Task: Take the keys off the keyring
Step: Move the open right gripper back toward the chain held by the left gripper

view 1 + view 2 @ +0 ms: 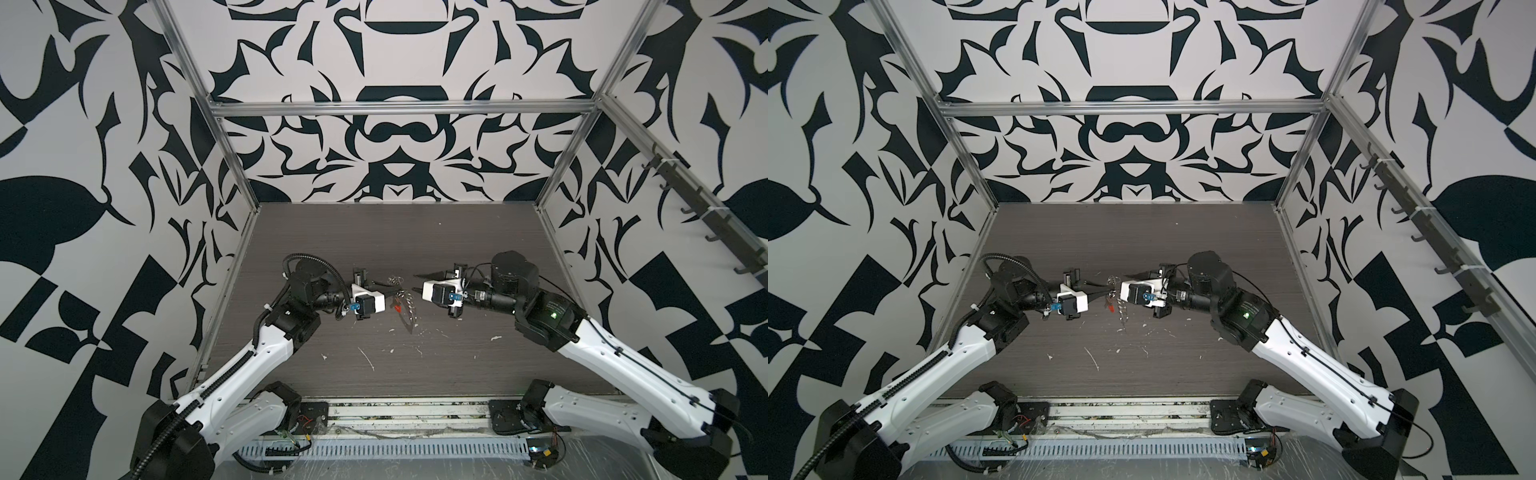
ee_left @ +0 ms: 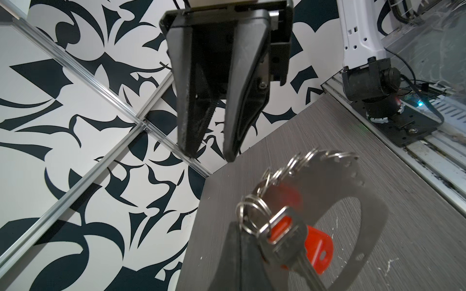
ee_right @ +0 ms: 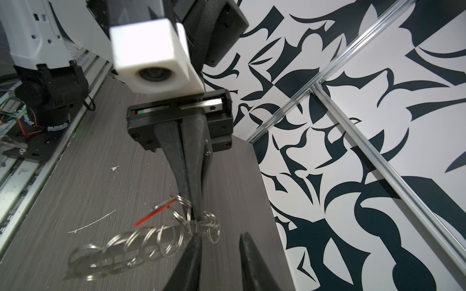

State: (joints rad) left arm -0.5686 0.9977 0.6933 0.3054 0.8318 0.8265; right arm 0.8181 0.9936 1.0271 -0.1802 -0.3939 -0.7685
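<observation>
Closest in the left wrist view, the left end effector (image 2: 239,226) has its jaws pressed together on the keyring (image 2: 252,214), a cluster of silvery split rings right at its tip. The keys (image 2: 286,241) hang from those rings just beside the tip; how many there are I cannot tell. A red tag (image 2: 319,249) lies against them on the side away from the end effector.

From the tip, a chain of further rings runs along the edge of a flat grey curved plate (image 2: 373,214) that hangs off the same bunch. Whether its far end reaches the desk (image 2: 315,131) I cannot tell.

Beyond the bunch, the right end effector (image 2: 209,155) faces the left one with its jaws apart and nothing between them. In the right wrist view its tips are near the ring cluster, though contact is unclear. Farthest off stands the black-and-white patterned wall (image 2: 75,156).
</observation>
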